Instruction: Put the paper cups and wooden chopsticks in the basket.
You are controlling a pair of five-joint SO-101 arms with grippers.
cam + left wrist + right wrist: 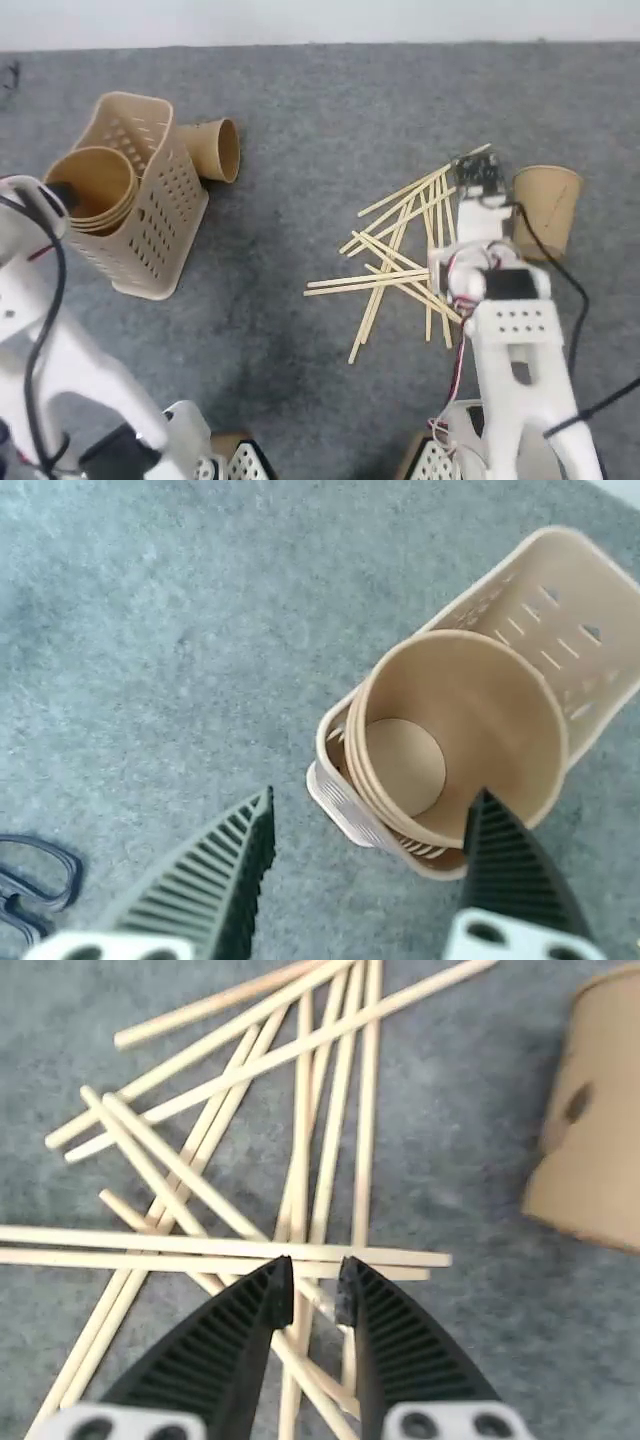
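The beige slotted basket lies tilted at the left with nested paper cups in its mouth. My left gripper hangs open just above those cups and the basket. Another paper cup lies on its side behind the basket. Wooden chopsticks are scattered right of centre, with one more paper cup beside them. My right gripper hovers over the chopsticks with only a narrow gap between its fingers; a stick runs beneath that gap. The cup stands apart from it.
Grey carpet covers the table. My right arm stretches over the near end of the chopstick pile, and my left arm stands by the basket's near side. A dark cable loop lies on the carpet by the left gripper.
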